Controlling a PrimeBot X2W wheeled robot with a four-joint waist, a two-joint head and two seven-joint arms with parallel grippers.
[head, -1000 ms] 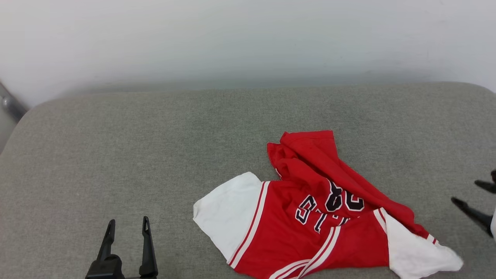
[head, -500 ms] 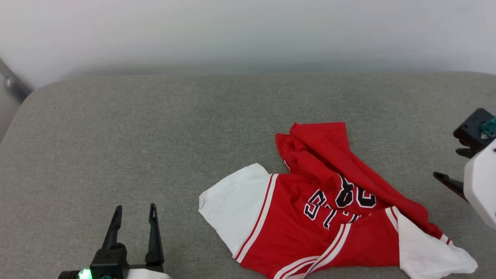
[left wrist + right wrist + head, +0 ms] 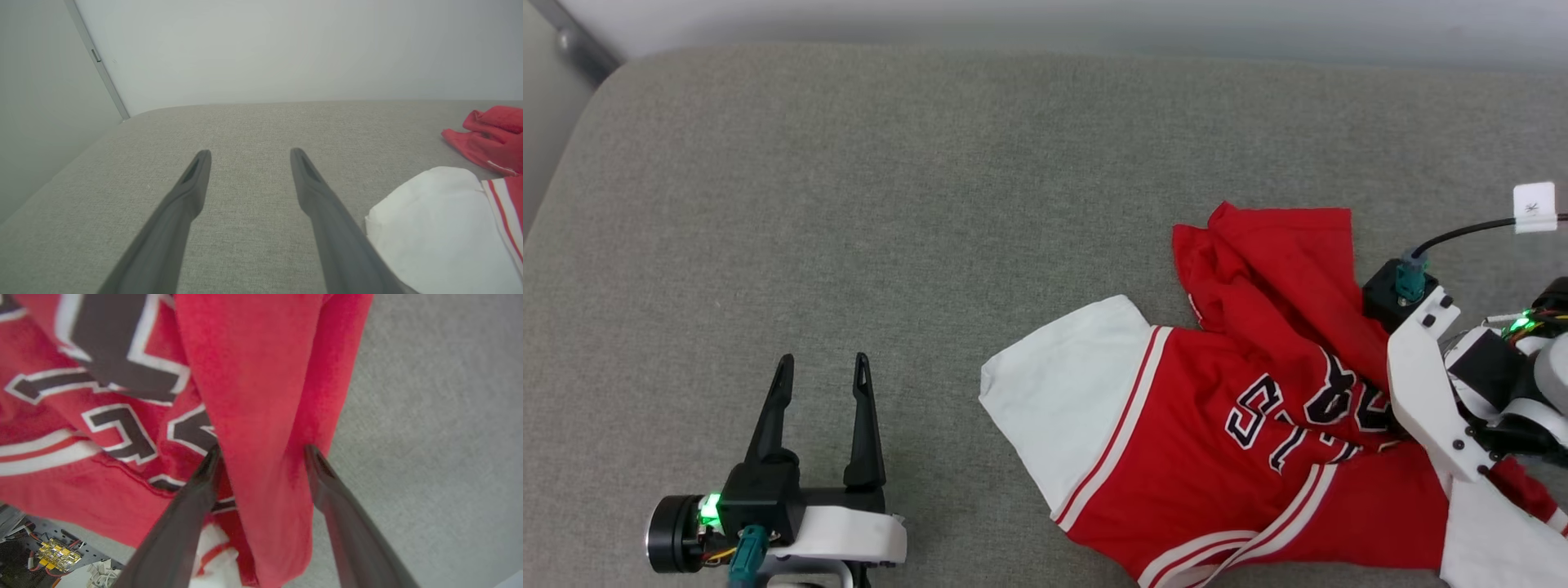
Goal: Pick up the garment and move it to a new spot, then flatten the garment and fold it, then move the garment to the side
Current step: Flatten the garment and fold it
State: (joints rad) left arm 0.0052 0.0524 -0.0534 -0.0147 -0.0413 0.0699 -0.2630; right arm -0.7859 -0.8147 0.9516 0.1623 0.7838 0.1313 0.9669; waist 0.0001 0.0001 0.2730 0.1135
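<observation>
- The grey cushion (image 3: pixel 890 204) is your whole work surface. Its left half looks like the best new spot for the shirt.
- The garment (image 3: pixel 1201 457) lies crumpled on the cushion's right side, toward the near edge. The black lettering faces up and one white sleeve (image 3: pixel 1062 400) spreads to the left. The red body is bunched into a ridge on the right.
- Your right gripper (image 3: pixel 263 451) is over that ridge with its fingers spread wide, one on each side of the red fold (image 3: pixel 253 375), and nothing is pinched yet. Sink the tips down to the cushion before you close. Take the fold deep between the fingers, because a shallow nip at the tips would likely slip on the lift. Raise slowly so the trailing sleeve clears the surface.
- Your left gripper (image 3: pixel 823 359) hovers over grey fabric near the white sleeve, fingers wide and holding nothing. Leave it there for now, since it is well placed to help with flattening later.
</observation>
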